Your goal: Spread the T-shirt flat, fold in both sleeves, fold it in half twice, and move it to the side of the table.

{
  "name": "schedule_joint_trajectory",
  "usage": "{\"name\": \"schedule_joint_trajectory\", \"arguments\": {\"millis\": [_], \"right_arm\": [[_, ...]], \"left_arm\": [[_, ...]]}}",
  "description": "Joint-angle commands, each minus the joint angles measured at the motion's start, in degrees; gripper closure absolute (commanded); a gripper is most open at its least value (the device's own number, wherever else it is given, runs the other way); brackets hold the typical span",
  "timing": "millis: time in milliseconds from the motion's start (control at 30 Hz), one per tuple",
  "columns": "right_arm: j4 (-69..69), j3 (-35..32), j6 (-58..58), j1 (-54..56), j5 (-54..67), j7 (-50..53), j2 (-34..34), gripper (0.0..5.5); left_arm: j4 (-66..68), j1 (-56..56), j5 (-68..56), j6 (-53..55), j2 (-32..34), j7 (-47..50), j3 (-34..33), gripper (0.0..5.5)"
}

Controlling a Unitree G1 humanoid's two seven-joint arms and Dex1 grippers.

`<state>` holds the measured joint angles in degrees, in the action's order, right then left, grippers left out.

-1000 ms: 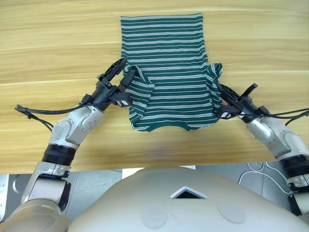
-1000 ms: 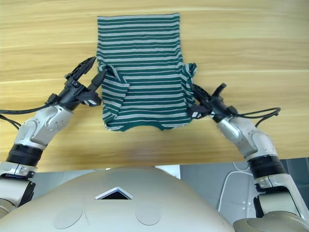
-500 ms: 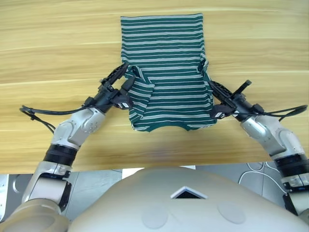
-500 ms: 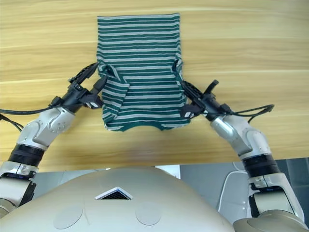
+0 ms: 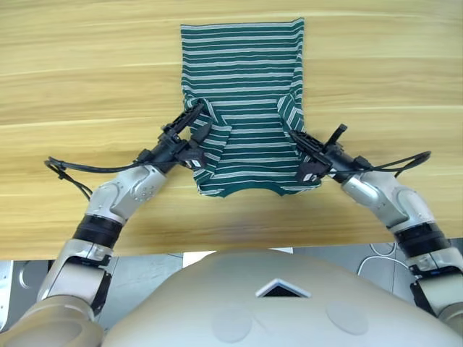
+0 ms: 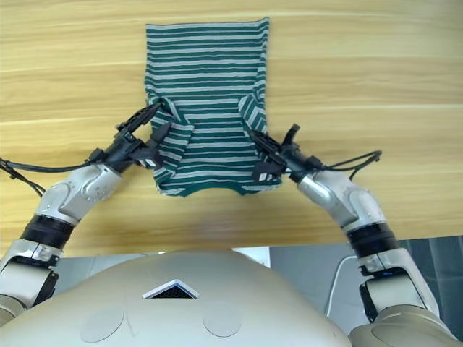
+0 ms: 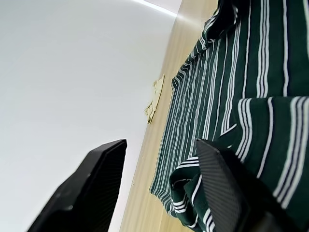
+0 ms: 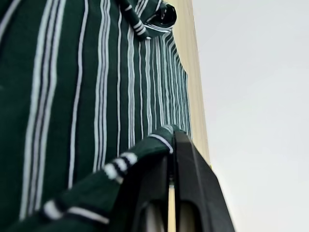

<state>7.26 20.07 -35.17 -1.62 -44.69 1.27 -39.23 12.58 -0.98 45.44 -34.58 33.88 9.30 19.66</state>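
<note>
A green T-shirt (image 5: 246, 72) with white stripes lies on the wooden table (image 5: 87, 72), collar end nearest me. Its left sleeve (image 5: 210, 137) is folded in over the body. My left gripper (image 5: 195, 126) sits at that folded edge, open, with one finger (image 7: 227, 188) against the cloth. My right gripper (image 5: 295, 137) is shut on the right sleeve (image 5: 291, 108), holding it raised and pulled inward over the shirt's body. In the right wrist view the striped cloth (image 8: 120, 164) is pinched between the closed fingers (image 8: 186, 159).
Black cables (image 5: 72, 168) trail from both wrists across the table. The table's near edge (image 5: 217, 249) runs just below the shirt's collar end. Bare wood stretches to the left and right (image 5: 391, 65) of the shirt.
My right gripper has carried the right sleeve inward, from outside the shirt's edge onto its body. My left gripper has shifted slightly inward along the folded left sleeve.
</note>
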Motion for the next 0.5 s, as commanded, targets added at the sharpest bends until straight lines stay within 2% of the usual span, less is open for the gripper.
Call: {"name": "schedule_joint_trajectory", "arguments": {"millis": [33, 200, 367, 500], "right_arm": [[1.7, 1.0, -0.1, 1.7, -1.0, -0.8, 0.4, 4.92], [2.6, 0.2, 0.3, 1.7, -1.2, 0.0, -0.2, 4.02], [2.7, -1.6, 1.4, 1.1, -1.6, 0.6, -1.4, 3.16], [3.9, -2.1, 1.6, -0.4, 0.2, -1.8, -2.8, 3.1]], "left_arm": [[0.6, -0.5, 0.3, 0.0, 0.1, -0.3, 0.4, 2.83], [0.3, 0.0, 0.2, -0.1, 0.8, -0.6, 0.1, 2.83], [-1.5, 2.5, -1.1, 0.2, 4.8, -1.0, -3.2, 2.83], [-3.9, 5.4, -2.7, -0.5, 8.2, -3.4, -5.0, 2.83]]}}
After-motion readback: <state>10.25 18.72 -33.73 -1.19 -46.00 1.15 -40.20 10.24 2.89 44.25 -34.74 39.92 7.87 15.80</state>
